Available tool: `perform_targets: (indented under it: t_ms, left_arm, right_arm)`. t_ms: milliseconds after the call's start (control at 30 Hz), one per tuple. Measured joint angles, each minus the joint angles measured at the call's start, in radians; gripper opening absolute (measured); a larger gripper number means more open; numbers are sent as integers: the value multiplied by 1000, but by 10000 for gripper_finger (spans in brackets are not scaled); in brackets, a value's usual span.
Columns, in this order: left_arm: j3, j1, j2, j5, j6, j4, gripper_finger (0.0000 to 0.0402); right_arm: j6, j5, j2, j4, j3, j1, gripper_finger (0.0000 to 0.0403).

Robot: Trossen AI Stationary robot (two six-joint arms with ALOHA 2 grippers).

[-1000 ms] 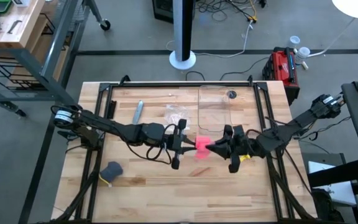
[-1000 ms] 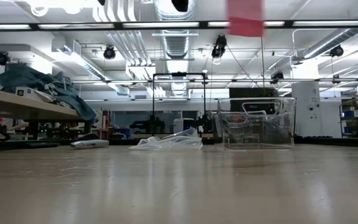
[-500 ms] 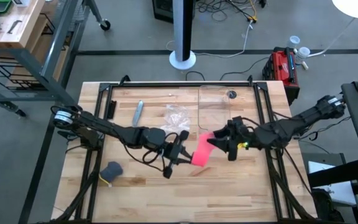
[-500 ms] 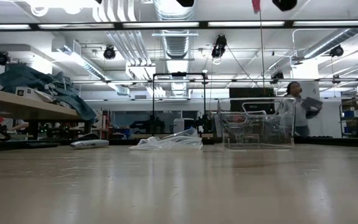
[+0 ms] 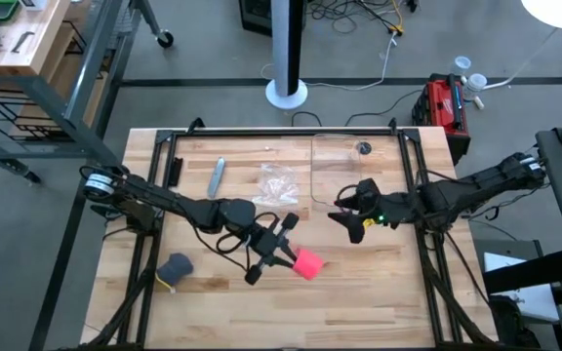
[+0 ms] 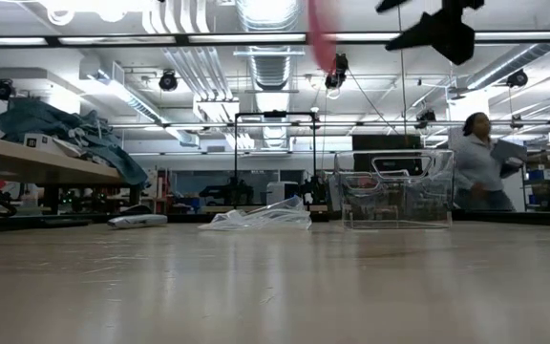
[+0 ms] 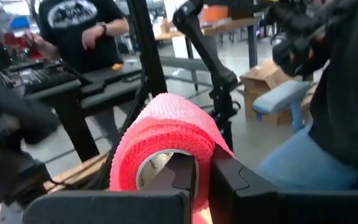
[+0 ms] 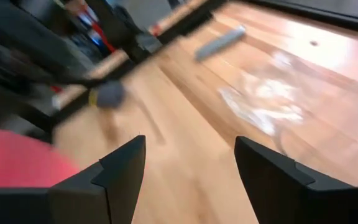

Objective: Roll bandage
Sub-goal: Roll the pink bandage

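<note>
The bandage [image 5: 307, 263] is a bright pink roll with a hollow core, held above the table's middle by my left gripper [image 5: 283, 252], which is shut on it. In the left wrist view the roll [image 7: 166, 134] fills the centre. The low view shows its pink edge [image 6: 321, 33] high above the tabletop. My right gripper [image 5: 345, 222] hangs open, up and to the far right of the roll, touching nothing. Its wrist view shows the pink roll [image 8: 17, 158] beside its spread fingers. My left gripper holds the roll by its wall [image 7: 205, 152]. One finger [image 7: 178, 174] is inside the hollow core and the other [image 7: 232, 180] is outside. The fingers come at it slanting from the table's left. The roll is lifted clear of the table.
A clear plastic box [image 5: 344, 166] stands at the far middle, with a crinkled clear bag [image 5: 279, 182] and a grey stick [image 5: 217, 175] to its left. A dark grey-blue lump [image 5: 175, 267] lies near left. A person [image 6: 480, 172] walks in the room behind.
My right gripper has opened, let go of the bandage, and drawn back toward the table's far right. My left gripper has swung toward the near edge with the roll and turned it. The roll stays lifted clear.
</note>
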Motion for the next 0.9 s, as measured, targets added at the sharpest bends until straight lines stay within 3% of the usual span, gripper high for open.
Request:
perform_targets:
  t_ms: [267, 367, 433, 600, 900]
  left_arm:
    - [0, 0, -19, -28, -62, 79, 8]
    - [0, 0, -38, -114, -60, 81, 8]
    - [0, 1, -56, -192, -58, 81, 9]
    - [1, 9, -103, -345, -57, 76, 11]
    - [2, 23, -187, -476, -60, 51, 11]
  right_arm:
    - [-79, 26, 10, -33, -34, 1, 227]
    - [-142, 9, 11, 30, -70, 3, 228]
    - [-215, -59, 11, 86, -95, 9, 231]
    - [-315, -115, 22, 342, -195, 41, 231]
    - [-563, -90, 24, 888, -410, 59, 210]
